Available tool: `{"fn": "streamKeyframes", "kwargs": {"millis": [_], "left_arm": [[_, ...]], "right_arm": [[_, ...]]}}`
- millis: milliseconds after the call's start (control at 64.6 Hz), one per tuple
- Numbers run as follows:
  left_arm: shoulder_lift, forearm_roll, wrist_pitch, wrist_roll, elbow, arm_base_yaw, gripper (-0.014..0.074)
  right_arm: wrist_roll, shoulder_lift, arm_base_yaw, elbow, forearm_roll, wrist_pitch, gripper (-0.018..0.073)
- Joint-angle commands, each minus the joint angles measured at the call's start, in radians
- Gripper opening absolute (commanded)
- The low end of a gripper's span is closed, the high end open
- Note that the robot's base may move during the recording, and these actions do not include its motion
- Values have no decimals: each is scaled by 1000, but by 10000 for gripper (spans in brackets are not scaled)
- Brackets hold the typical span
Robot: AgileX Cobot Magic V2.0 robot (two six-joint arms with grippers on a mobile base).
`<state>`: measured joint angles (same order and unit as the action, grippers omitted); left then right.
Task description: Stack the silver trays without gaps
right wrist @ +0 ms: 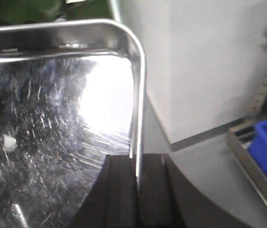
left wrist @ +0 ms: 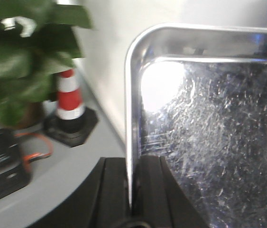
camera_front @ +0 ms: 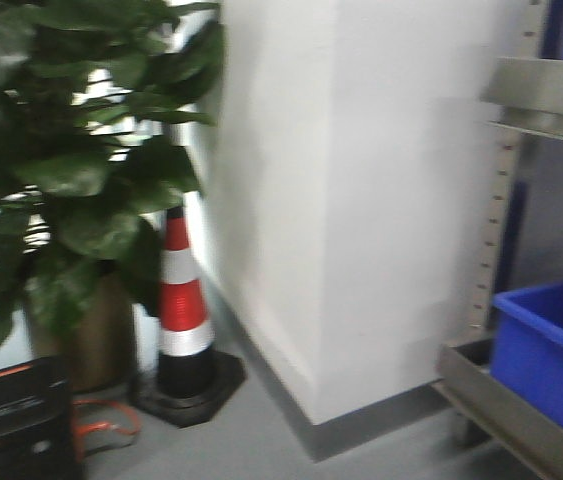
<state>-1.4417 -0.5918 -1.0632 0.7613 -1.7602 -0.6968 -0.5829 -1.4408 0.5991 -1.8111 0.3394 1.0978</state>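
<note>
The left gripper [left wrist: 132,192] has its black fingers [left wrist: 112,190] clamped on the thin flared rim of a shallow, scratched silver tray [left wrist: 209,142] of shiny steel. The tray fills the right side of the left wrist view, its rounded corner at top centre. In the right wrist view, the right gripper [right wrist: 137,190] pinches the rim the same way at bottom centre, and the silver tray [right wrist: 52,118] spreads across the left of the frame under a bright glare. The pictures show that both arms hold one tray.

In the front view, a white wall column [camera_front: 361,200] fills the centre. A red-and-white striped traffic cone [camera_front: 183,300] and a dark green leafy plant [camera_front: 71,180] stand at left. A deep blue plastic bin [camera_front: 551,350] sits on a grey metal shelf rack [camera_front: 521,425] at lower right.
</note>
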Motion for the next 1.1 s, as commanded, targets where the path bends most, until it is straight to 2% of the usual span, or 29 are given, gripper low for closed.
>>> {"fn": "streamKeyframes", "kwargs": {"millis": [0, 1084], "left_arm": [[5, -28, 14, -2, -9, -5, -17], [5, -28, 14, -2, -9, -5, -17]], "right_arm": [[9, 16, 1, -1, 15, -37, -78], [9, 16, 1, -1, 15, -37, -78]]}}
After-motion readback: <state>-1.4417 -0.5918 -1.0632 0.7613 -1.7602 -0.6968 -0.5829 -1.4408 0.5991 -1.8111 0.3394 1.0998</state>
